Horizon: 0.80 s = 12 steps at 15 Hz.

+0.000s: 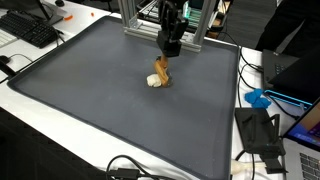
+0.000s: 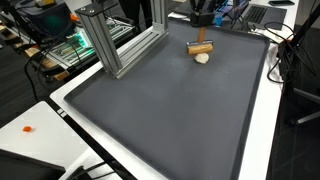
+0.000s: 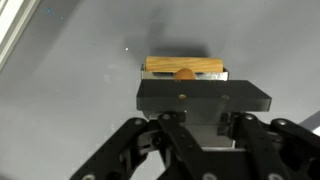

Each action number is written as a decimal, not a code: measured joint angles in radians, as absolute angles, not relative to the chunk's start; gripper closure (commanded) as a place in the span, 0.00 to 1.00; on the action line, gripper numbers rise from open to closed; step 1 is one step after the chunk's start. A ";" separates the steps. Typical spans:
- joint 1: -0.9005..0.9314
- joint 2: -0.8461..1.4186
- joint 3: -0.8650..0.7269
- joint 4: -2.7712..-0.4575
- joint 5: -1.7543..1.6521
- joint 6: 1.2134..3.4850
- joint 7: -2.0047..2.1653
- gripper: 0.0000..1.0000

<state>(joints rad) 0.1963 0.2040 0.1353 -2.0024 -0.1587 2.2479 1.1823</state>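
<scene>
A light wooden block (image 3: 185, 66) with a small orange knob at its middle shows in the wrist view just past my gripper's black body. My gripper (image 3: 188, 100) is shut on the block, its fingers coming down on the block's knob. In both exterior views the gripper (image 1: 166, 58) (image 2: 201, 33) hangs straight down at the far side of the grey mat (image 1: 90, 100), with the wooden block (image 1: 161, 70) (image 2: 200, 47) under it. A small cream-coloured piece (image 1: 155, 82) (image 2: 202, 58) lies on the mat right beside the block. The fingertips themselves are hidden.
An aluminium frame (image 1: 150, 20) (image 2: 120, 45) stands at the mat's edge close to the arm. A keyboard (image 1: 30, 30), a blue object (image 1: 258, 98), a black device (image 1: 258, 130) and cables lie on the white table round the mat.
</scene>
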 measured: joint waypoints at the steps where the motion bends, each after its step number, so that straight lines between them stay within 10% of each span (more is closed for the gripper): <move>1: 0.197 0.204 0.135 -2.004 -0.164 2.260 1.182 0.78; 12: 0.201 0.204 0.113 -2.041 -0.248 2.388 1.203 0.78</move>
<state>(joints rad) 0.2013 0.2041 0.1125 -2.0413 -0.2484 2.3883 1.2030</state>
